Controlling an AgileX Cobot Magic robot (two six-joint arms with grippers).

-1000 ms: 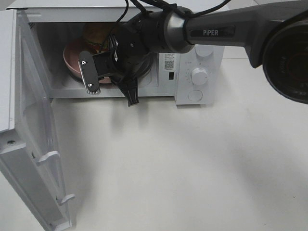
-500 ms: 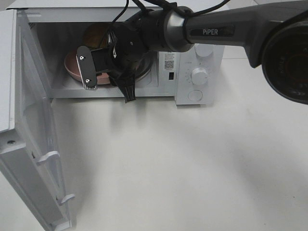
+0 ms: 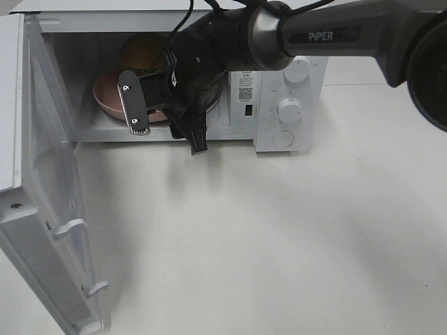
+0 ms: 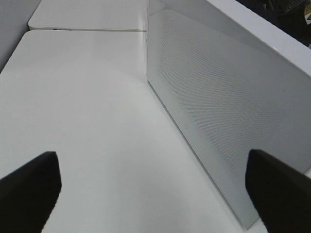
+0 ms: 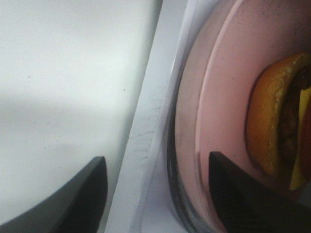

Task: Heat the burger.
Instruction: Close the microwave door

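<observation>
— Where's the burger [image 3: 143, 50]?
— Inside the microwave [image 3: 307, 105], on the pink plate [image 3: 105, 94], just beyond the fingers of the right gripper [image 3: 167, 137]; they're spread, pinching nothing; the plate's rim lies between them.
— And the left gripper [image 4: 153, 189]?
— Fingers wide apart above the table [image 4: 87, 97]; nothing between them.

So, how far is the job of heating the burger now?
Done: the burger sits on the pink plate inside the microwave. In hand: the right gripper hangs at the plate's rim, jaws open, holding nothing. Left: withdraw, shut the open door, probably set the dial.
</observation>
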